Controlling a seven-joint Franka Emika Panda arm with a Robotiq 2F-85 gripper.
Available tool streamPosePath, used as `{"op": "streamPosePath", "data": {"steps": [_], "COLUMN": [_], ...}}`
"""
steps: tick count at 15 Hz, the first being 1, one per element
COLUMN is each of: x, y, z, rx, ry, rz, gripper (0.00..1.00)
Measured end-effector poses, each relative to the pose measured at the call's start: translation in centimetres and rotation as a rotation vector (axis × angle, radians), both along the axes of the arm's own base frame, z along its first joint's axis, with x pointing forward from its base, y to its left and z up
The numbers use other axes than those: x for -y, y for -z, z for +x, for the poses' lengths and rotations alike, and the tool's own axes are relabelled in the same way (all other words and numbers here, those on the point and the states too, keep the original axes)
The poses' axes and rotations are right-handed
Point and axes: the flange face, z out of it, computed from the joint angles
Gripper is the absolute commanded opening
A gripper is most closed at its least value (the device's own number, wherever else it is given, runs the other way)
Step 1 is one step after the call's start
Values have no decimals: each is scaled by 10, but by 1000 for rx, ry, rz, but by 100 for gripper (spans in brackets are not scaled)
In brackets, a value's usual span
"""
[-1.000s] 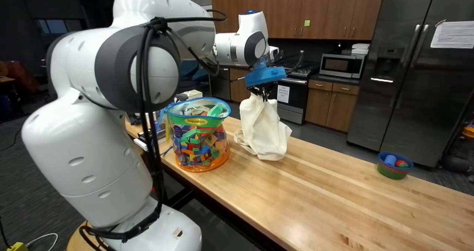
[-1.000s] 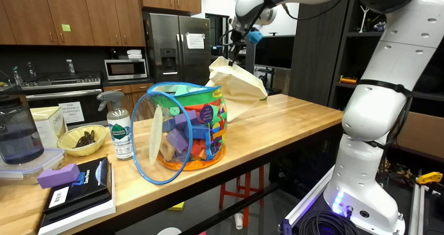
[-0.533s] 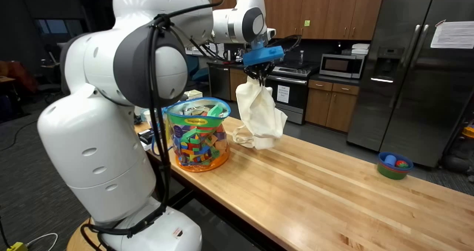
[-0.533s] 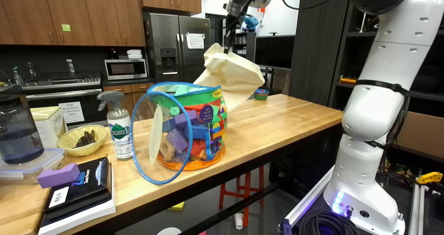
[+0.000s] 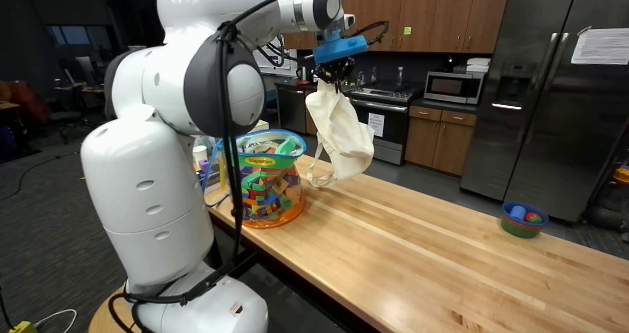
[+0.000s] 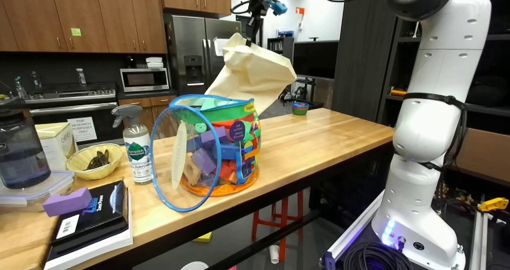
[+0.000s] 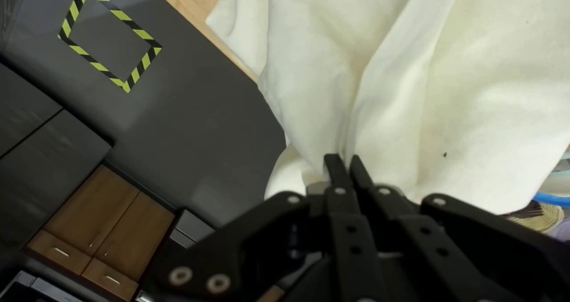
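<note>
A cream cloth bag (image 5: 346, 139) hangs from my gripper (image 5: 337, 86), whose jaws are shut on a pinched fold at its top. In the wrist view the black fingers (image 7: 336, 170) stand close together with fabric (image 7: 401, 83) running between their tips. The bag's body is above the wooden table (image 5: 417, 244); a strap loop (image 5: 322, 180) dangles lowest, and whether it touches the wood I cannot tell. Beside it stands a clear zip bag of coloured blocks (image 5: 270, 190) with a green band and orange base. In an exterior view this block bag partly hides the cloth bag (image 6: 255, 71).
Nested bowls (image 5: 522, 222) with small items sit at the table's far end. A blue-rimmed lid (image 6: 185, 194) hangs open from the block bag. Near it are a spray bottle (image 6: 137, 154), a yellow basket (image 6: 95, 166), and a purple block (image 6: 67, 201) on black-covered books (image 6: 91, 218).
My gripper has risen, carrying the cloth bag up from near the table surface. In both exterior views it has also drifted left. The block bag has stayed put.
</note>
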Motion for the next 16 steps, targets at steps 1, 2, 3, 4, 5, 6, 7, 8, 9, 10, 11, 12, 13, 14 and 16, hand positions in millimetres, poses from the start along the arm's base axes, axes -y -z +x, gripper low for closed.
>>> {"op": "streamPosePath", "data": {"steps": [1,2,3,4,5,6,7,8,9,10,11,12,13,14,16], "x": [-7,-15,-23,-32,-40,-47,-54,-61,-68,-74,-78,-83,-86,-89,-92], "y": [-7,-13,-21,-29,-36,-43,-49,-54,-58,-62,-66,-70,-74,-78,-88], "z": [2,4,6,7,8,8,6,5,3,0,-2,-5,-8,-11,-21], "rx": [7,15,24,34,42,49,54,60,66,73,80,89,97,104,123], "ry": [-12,-25,-39,-54,-68,-82,-96,-110,-125,-138,-150,-160,-169,-178,-198], "rz": [1,2,4,7,9,11,13,14,15,16,17,17,18,17,12], "gripper": [1,1,1,1,1,1,1,1,1,1,1,1,1,1,1]}}
